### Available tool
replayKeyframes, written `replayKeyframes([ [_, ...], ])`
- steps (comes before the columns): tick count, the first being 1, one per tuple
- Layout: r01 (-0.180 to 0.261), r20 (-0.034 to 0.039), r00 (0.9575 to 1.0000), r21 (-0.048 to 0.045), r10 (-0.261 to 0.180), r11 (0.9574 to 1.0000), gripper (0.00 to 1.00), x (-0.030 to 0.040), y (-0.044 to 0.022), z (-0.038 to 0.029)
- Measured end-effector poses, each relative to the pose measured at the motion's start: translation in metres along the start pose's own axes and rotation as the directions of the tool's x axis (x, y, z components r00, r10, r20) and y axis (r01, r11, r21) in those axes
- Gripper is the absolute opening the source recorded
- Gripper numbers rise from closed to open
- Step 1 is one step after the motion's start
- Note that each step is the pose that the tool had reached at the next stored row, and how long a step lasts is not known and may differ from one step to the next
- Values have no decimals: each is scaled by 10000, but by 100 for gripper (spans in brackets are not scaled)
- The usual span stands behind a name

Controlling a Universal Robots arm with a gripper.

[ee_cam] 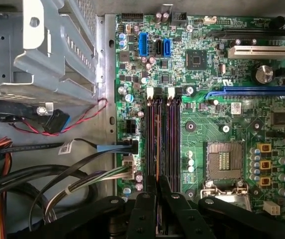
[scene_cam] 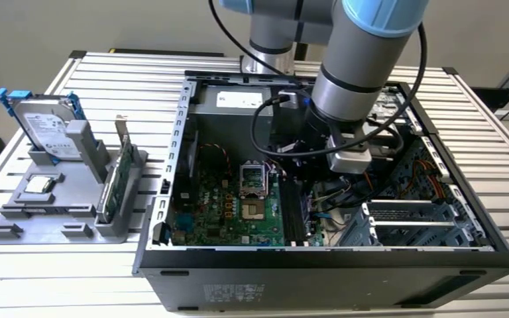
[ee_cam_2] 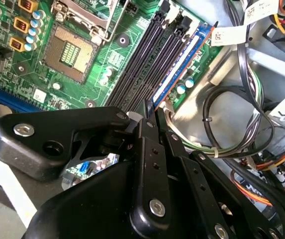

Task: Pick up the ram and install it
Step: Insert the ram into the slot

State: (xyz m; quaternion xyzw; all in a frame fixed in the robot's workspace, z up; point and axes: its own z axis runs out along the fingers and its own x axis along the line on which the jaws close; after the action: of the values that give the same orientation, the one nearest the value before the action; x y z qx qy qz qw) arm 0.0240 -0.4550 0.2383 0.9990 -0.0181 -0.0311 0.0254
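The ram (ee_cam_2: 184, 62) is a thin blue stick standing on edge along the memory slots (ee_cam_2: 142, 64) of the green motherboard (ee_cam_2: 13, 74), on the side away from the CPU socket (ee_cam_2: 70, 52). In the first wrist view the ram (ee_cam: 157, 144) shows as a thin line between the dark slots. My gripper (ee_cam_2: 149, 110) is down inside the case, its black fingers (ee_cam: 144, 196) shut on the near end of the stick. In the exterior view the gripper (scene_cam: 312, 189) hangs over the slots (scene_cam: 294, 212). How deep the stick sits in its slot is unclear.
The open computer case (scene_cam: 325, 258) walls in the arm. Cable bundles (ee_cam_2: 232, 129) and a metal drive cage (ee_cam: 47, 50) lie close beside the slots. Outside the case, a grey fixture (scene_cam: 51, 225) holds a hard drive (scene_cam: 47, 129), a green card (scene_cam: 117, 175) and a chip (scene_cam: 42, 185).
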Motion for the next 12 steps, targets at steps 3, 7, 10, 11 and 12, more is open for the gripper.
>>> replayKeyframes([
  [3,-1,0,10000,-1,1,10000,0,3,21,24],
  [7,-1,0,10000,-2,1,10000,0,8,44,59],
  [10,-2,0,10000,-1,2,10000,0,14,72,75],
  [11,-2,0,10000,-1,2,10000,0,16,80,78],
  [12,-2,0,10000,-1,2,10000,0,17,87,83],
])
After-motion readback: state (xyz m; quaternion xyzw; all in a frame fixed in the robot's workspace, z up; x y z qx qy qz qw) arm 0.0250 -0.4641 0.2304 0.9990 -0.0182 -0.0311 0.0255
